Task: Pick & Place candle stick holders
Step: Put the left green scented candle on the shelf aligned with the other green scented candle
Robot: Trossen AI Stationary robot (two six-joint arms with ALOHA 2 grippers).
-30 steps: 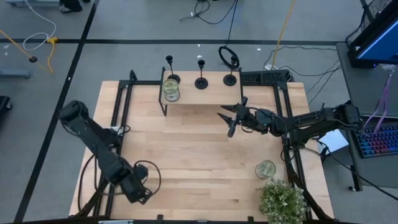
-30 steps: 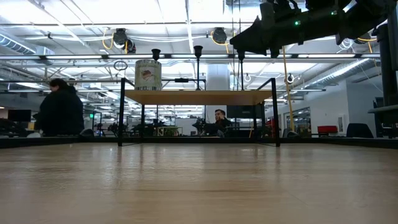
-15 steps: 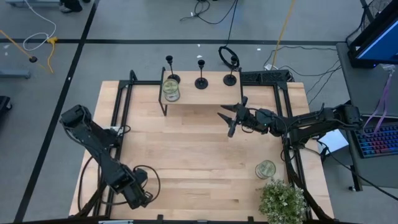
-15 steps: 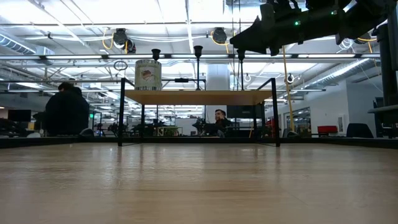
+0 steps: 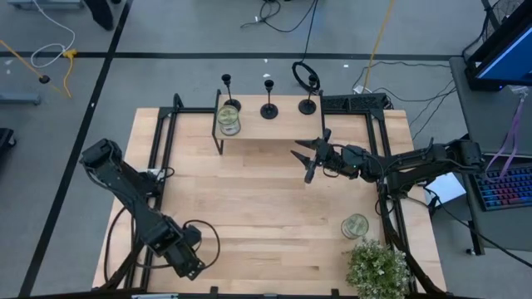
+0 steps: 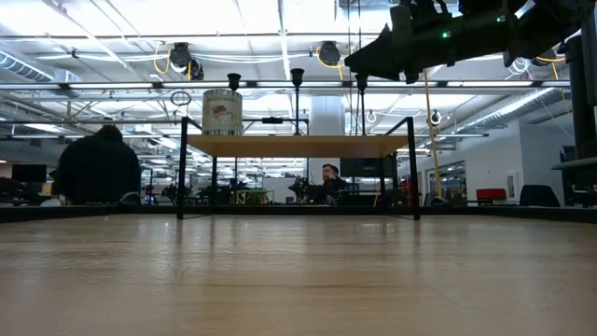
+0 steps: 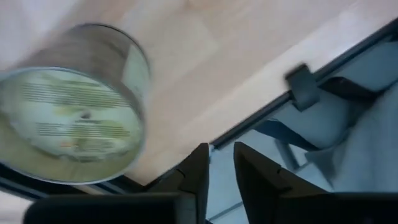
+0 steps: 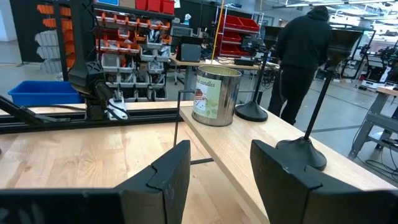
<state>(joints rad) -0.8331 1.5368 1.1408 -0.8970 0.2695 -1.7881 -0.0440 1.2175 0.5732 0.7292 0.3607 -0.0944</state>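
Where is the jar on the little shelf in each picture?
High view: the jar stands at the left end of the shelf.
Low view: upper left, on the shelf.
Right wrist view: centre.
Left wrist view: a blurred jar shows; cannot tell if it is this one.
Shared landmark: the shelf.

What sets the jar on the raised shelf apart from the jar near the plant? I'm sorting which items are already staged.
The shelf jar stands on the raised wooden shelf at the table's far side, beside the three black candle stick holders; the table jar sits directly on the tabletop near the right edge, next to the potted plant. The right gripper hovers nearer the shelf jar. Both are clear, upright jars with greenish contents, untouched by either gripper.
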